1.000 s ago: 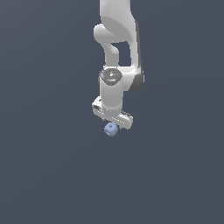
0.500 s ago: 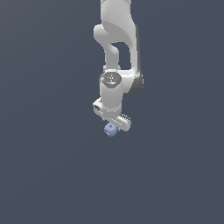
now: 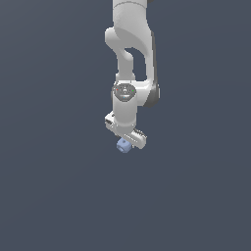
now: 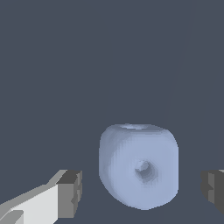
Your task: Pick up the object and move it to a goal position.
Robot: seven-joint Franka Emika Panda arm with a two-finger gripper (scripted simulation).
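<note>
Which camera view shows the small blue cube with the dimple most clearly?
The wrist view. There the pale blue rounded cube fills much of the picture, its round dimple is plain, and it sits between the two fingertips with a gap on each side. The exterior view shows only a tiny blue speck under the white gripper.

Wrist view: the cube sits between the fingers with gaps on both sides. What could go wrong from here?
1. The cube sits nearer one finger than the other, so closing could nudge it sideways.
2. Its corners are rounded, so a shallow grip might slip.
3. The exterior view hides the fingers behind the gripper, so depth is hard to judge.
</note>
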